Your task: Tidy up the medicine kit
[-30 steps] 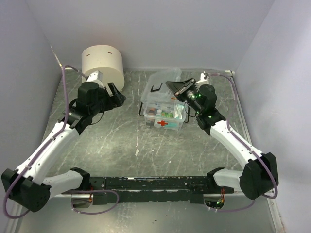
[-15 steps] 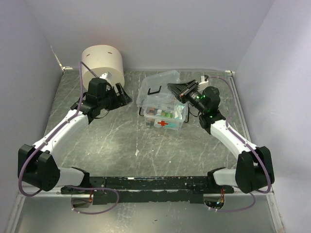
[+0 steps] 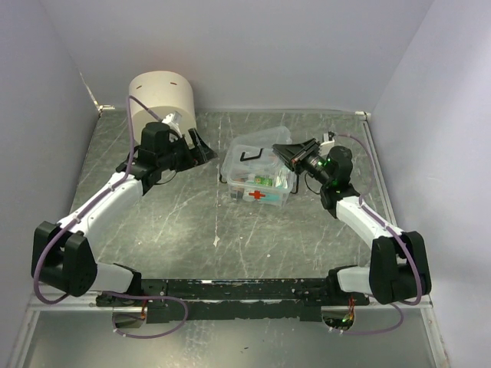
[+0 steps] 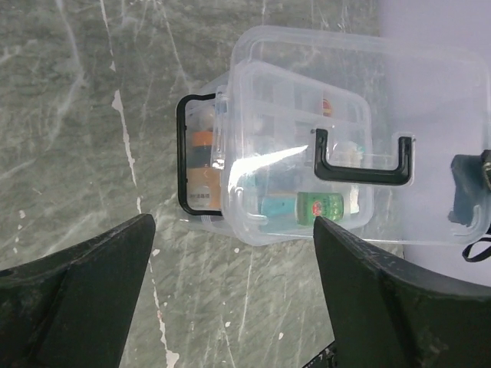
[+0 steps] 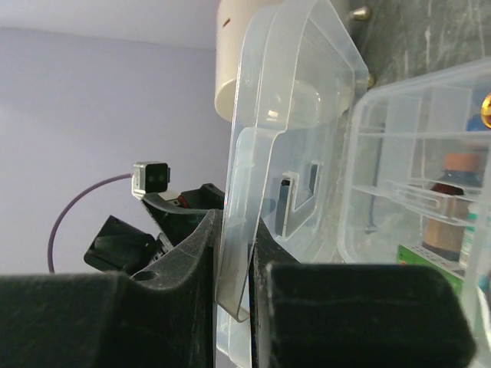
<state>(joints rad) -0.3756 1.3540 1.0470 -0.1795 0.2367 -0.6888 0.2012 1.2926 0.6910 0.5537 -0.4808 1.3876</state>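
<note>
Top external view: the table (image 3: 230, 238) has a grey-green, stone-patterned surface streaked with pale scratches. Plain pale lilac walls (image 3: 253, 46) enclose it at the back and on both sides. A large cream cylinder (image 3: 159, 96) stands in the back left corner. The medicine kit (image 3: 259, 186) sits on the table right of centre, toward the back, with the red cross (image 3: 261, 196) on its near side. Small bottles and packets are visible through its clear walls. Its clear lid (image 3: 257, 153), with a black handle, is held at an angle over the box, not seated. The right gripper (image 3: 287, 153) is clamped on the lid's right edge; the right wrist view shows both fingers pinching the thin plastic rim. The left gripper (image 3: 201, 146) hangs between cylinder and kit, just left of the kit, jaws spread wide with nothing grasped. In the left wrist view the kit lies beyond the fingertips, apart from them.
</note>
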